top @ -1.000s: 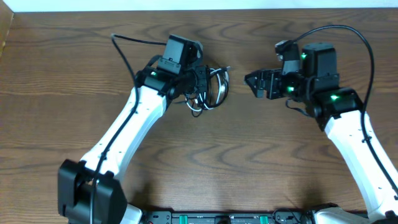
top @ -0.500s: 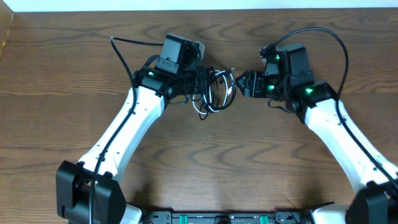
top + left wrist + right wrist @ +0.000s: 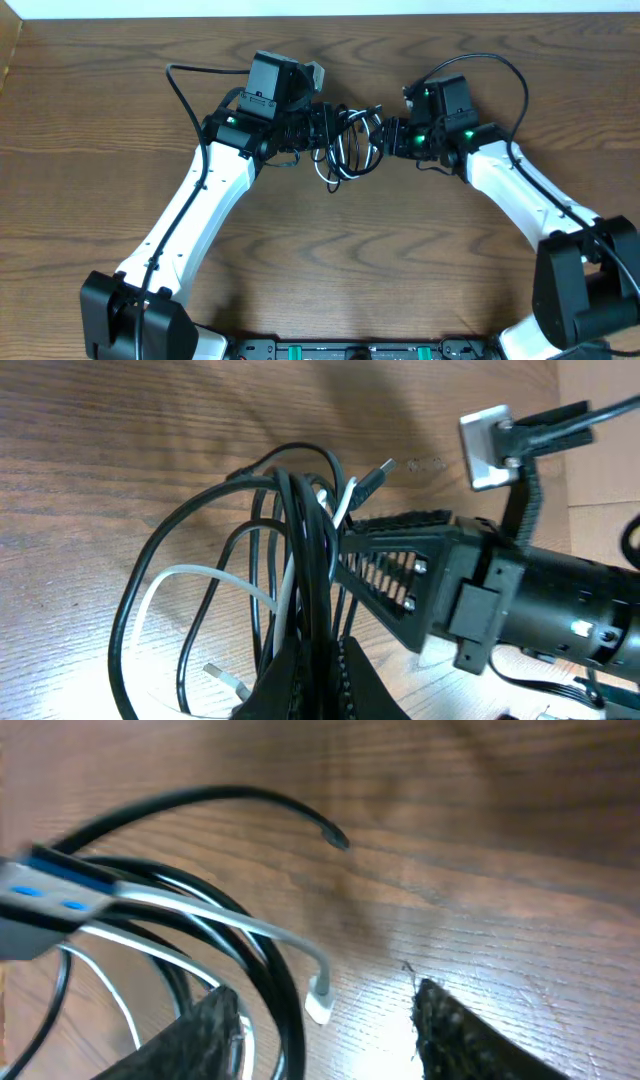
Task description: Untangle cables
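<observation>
A tangle of thin black and white cables (image 3: pixel 347 148) hangs between my two grippers above the wooden table (image 3: pixel 330 260). My left gripper (image 3: pixel 322 130) is shut on the bundle of cables (image 3: pixel 300 550); its fingers (image 3: pixel 318 678) pinch several black strands and a white one. My right gripper (image 3: pixel 390 137) is open, its fingers reaching into the right side of the tangle. In the right wrist view the black and white loops (image 3: pixel 250 960) and a white plug end (image 3: pixel 319 1005) lie between the open fingers (image 3: pixel 325 1030).
A thicker black arm cable (image 3: pixel 185 80) loops off the left arm, and another one (image 3: pixel 500 70) arcs over the right arm. A white wall strip (image 3: pixel 320 8) runs along the table's far edge.
My right arm has moved left, bringing its open gripper up to the cable bundle. My left gripper has lifted the bundle slightly and shifted a little right.
</observation>
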